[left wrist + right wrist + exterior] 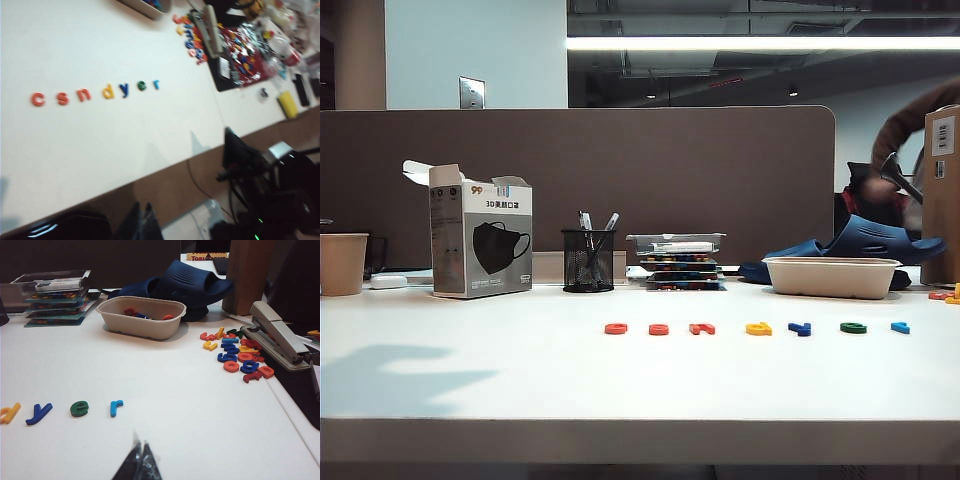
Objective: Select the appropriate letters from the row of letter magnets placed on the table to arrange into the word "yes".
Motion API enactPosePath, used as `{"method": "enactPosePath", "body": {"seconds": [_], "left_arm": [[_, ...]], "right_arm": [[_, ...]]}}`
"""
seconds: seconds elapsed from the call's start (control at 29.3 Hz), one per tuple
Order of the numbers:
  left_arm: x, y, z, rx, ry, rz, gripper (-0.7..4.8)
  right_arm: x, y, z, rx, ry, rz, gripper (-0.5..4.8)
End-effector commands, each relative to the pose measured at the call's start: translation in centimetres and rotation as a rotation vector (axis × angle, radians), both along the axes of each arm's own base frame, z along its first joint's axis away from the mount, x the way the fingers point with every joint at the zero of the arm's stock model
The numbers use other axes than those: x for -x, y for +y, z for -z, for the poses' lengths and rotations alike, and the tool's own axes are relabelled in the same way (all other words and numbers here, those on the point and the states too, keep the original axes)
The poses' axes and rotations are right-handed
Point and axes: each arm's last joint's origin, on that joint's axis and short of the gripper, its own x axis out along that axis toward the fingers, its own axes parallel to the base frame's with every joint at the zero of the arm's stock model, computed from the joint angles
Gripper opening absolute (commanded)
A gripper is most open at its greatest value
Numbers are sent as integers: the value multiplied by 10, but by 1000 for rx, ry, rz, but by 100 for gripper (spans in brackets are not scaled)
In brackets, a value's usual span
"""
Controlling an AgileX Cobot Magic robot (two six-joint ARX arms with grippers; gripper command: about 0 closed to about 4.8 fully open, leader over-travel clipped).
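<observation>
The row of letter magnets (758, 328) lies on the table (520, 370), before the tray (832, 277).

1. You have open table (470, 380) in front of the row of letter magnets (757, 328); nothing stands between it and the front edge.
2. Behind the row, the beige bowl (831, 277) and the blue slippers (865, 240) block the right rear.
3. The pen cup (588, 260), the stacked trays (677, 262) and the mask box (480, 243) line the back.
4. To the right, you meet a heap of loose letters (235, 352) and a stapler (277, 340).
5. The left gripper (142, 222) and the right gripper (139, 465), both closed, sit clear of the row.
</observation>
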Motion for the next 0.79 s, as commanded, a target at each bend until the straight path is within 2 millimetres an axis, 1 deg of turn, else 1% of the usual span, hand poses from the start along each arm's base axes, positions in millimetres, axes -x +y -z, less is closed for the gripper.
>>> {"method": "enactPosePath", "body": {"seconds": [0.03,0.38,0.65,0.79], "left_arm": [[-3,-5,-1,-43,-53,-91,-5],[-9,-13,2,-28,-30,-135,-5],[-17,-17,6,-72,-46,-181,-5],[-20,-19,8,-89,-54,-160,-5]], "right_arm": [[0,0,1,1,-10,0,0],[0,0,1,1,-10,0,0],[0,0,1,1,-10,0,0],[0,0,1,1,-10,0,0]]}}
